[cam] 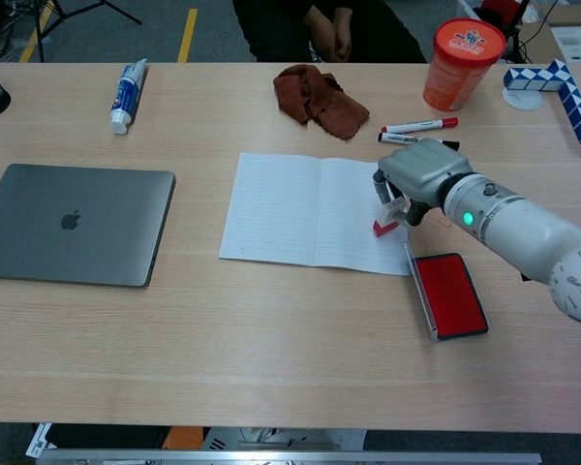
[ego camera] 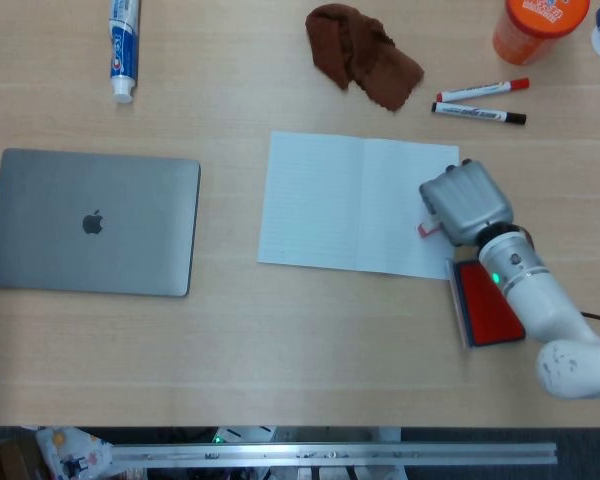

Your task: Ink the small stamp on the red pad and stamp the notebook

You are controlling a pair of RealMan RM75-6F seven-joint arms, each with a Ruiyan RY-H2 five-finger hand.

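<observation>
While the red pad lies open just right of the notebook, the right hand has its fingers clamped on the small stamp, which stands on the right page of the notebook.

A closed grey laptop lies at nine o'clock on the tabletop. A toothpaste tube sits at eleven, a crumpled brown cloth at twelve, and two markers and an orange tub toward one. A blue-white puzzle snake lies beyond the tub.
</observation>
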